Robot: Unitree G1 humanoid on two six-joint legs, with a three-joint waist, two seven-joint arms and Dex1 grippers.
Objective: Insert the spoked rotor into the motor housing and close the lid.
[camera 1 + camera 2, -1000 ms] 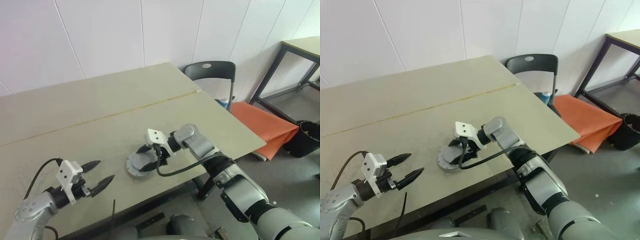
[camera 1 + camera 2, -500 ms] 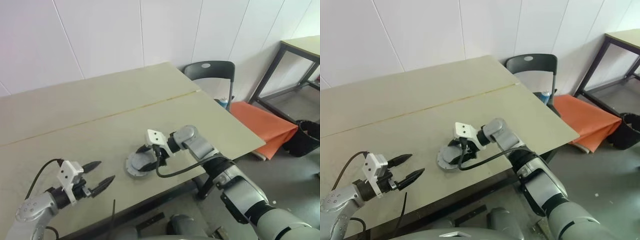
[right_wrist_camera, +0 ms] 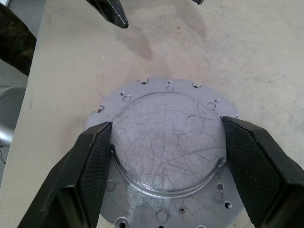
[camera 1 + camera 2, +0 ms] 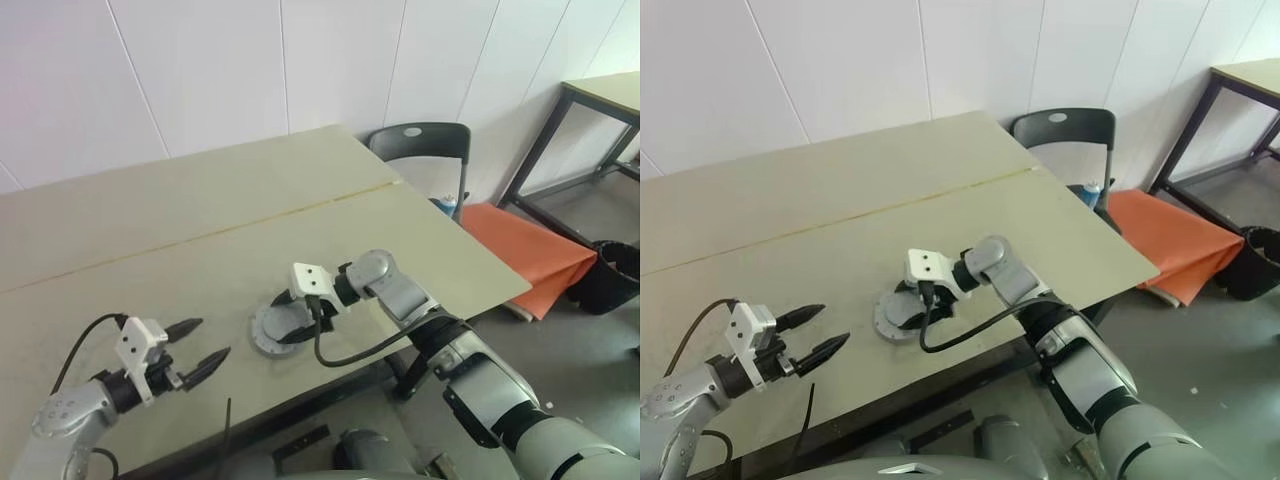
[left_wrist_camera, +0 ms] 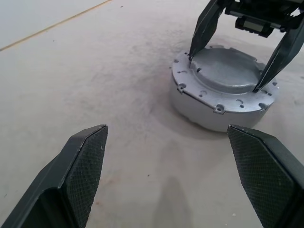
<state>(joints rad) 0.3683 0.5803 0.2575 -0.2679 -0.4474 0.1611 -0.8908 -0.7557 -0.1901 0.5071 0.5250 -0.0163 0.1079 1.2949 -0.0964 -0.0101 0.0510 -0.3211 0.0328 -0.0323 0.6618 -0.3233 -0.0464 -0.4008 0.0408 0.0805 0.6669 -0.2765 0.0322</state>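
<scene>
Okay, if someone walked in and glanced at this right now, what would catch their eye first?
Most likely the silver lid covering the round motor housing near the table's front edge, with the right pincer straddling its raised centre, one finger on each side. Off to the left, the left pincer hangs open above bare tabletop.

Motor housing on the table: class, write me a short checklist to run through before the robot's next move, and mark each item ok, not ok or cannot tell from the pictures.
1. Lid sits flat on the motor housing: ok, the silver cover looks level all round.
2. Spoked rotor seated inside: cannot tell, the lid hides the interior.
3. Right hand centred over the lid: ok, its fingers straddle the raised disc on both sides.
4. Right hand gripping the lid: ok; the fingers are closed on the disc's edge.
5. Left hand clear of the housing: ok, open and apart from it above the table.
</scene>
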